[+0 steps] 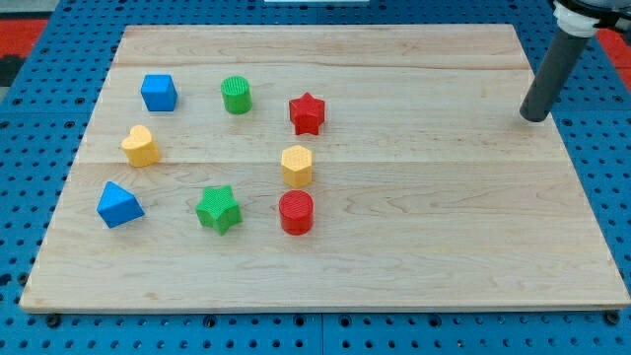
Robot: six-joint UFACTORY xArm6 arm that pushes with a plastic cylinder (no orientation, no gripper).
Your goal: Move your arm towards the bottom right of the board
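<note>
My tip [533, 117] rests on the wooden board [424, 247] near its right edge, in the upper right part, far to the right of all blocks. The blocks form a loose ring on the left half: blue cube [159, 93], green cylinder [237, 96], red star [307, 113], yellow heart [140, 146], yellow hexagon [297, 166], blue triangle [119, 204], green star [218, 209], red cylinder [296, 213]. The nearest block to the tip is the red star.
The board lies on a blue pegboard table [30, 148]. The rod's dark shaft [557, 64] rises toward the view's top right corner.
</note>
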